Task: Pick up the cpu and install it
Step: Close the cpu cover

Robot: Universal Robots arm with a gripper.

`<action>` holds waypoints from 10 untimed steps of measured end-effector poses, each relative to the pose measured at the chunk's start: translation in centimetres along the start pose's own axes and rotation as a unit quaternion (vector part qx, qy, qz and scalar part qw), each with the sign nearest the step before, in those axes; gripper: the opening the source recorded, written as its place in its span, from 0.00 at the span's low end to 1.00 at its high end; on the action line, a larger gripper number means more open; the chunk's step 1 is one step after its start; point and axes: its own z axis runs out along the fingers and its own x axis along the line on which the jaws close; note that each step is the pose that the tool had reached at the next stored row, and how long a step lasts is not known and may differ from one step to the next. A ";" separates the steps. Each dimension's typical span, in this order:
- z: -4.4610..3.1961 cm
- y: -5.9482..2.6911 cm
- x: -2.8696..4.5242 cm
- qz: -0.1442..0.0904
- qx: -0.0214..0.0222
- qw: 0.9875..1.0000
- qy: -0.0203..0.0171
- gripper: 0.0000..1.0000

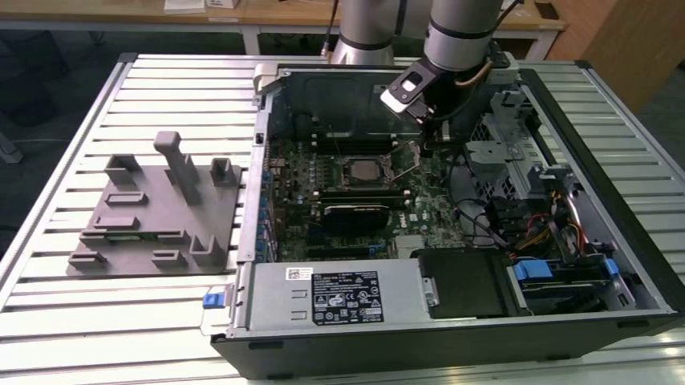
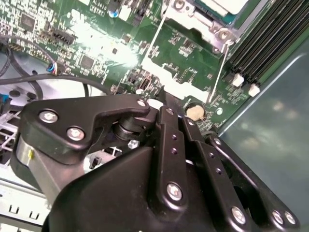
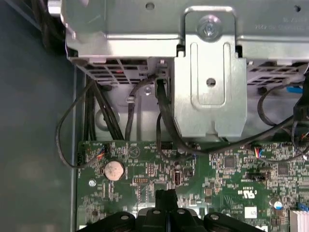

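The cpu point(image 1: 364, 170) lies flat in its socket in the middle of the motherboard point(image 1: 321, 172), silvery top up; a corner of the cpu point(image 2: 223, 4) also appears in the second wrist view, inside the metal socket frame point(image 2: 193, 19). My gripper point(image 1: 428, 149) hangs low inside the open case, to the exterior view's right of the socket, close to the thin wire lever point(image 2: 219, 72). In both wrist views the black fingers point(image 3: 163, 198) are pressed together just above the green board, with nothing seen between them. The gripper point(image 2: 169, 110) is shut beside a coin battery point(image 2: 194, 112).
A black finned block point(image 1: 354, 216) sits just in front of the socket. A metal drive cage point(image 3: 210, 92) and black cables point(image 3: 164, 121) crowd the gripper's side. The power supply point(image 1: 342, 293) fills the case front. A grey slotted fixture point(image 1: 150, 216) stands on the table left of the case.
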 end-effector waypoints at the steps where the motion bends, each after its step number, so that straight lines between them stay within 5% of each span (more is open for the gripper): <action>1: 0.00 -0.16 0.00 0.000 0.000 1.000 0.001 0.11; 10: -0.11 -2.90 -0.06 0.000 0.000 1.000 0.008 0.11</action>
